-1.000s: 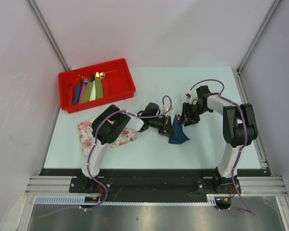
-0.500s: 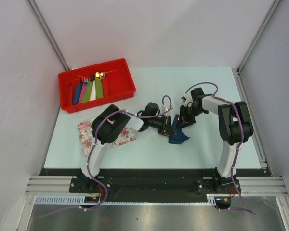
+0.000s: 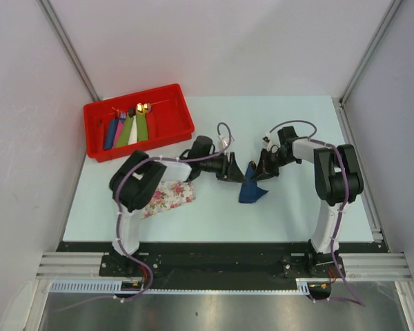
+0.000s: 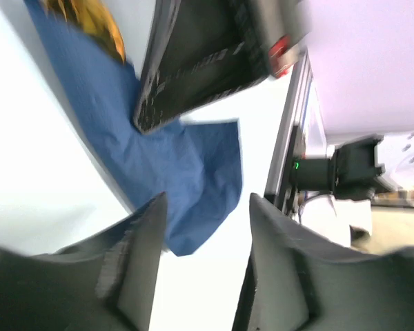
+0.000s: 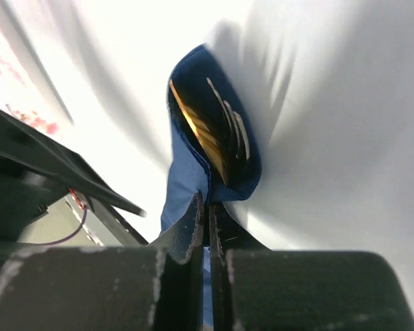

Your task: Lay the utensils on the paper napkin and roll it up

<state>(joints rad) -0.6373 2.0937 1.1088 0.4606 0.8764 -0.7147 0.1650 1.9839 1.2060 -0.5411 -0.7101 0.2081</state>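
- The paper napkin point(image 5: 186, 179) is seen as thin, matt navy paper, softly creased.
- Inside its open end, the spoon point(image 5: 195, 131) is shown as polished gold-coloured metal, the fork point(image 5: 238, 131) as shiny silvery metal.
- The bin point(image 3: 171, 118), at 10 o'clock on the smooth, matt table point(image 3: 297, 200), is moulded in glossy red plastic.

Bin point(image 3: 167, 118), floral tray point(image 3: 171, 194) left of napkin point(image 3: 250, 193)

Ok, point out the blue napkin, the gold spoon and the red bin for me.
blue napkin point(image 3: 251, 192), overhead view, middle of the crumpled sheet.
gold spoon point(image 5: 196, 132), right wrist view, gold metal showing inside the napkin's open end.
red bin point(image 3: 170, 118), overhead view, bare floor at its right end.
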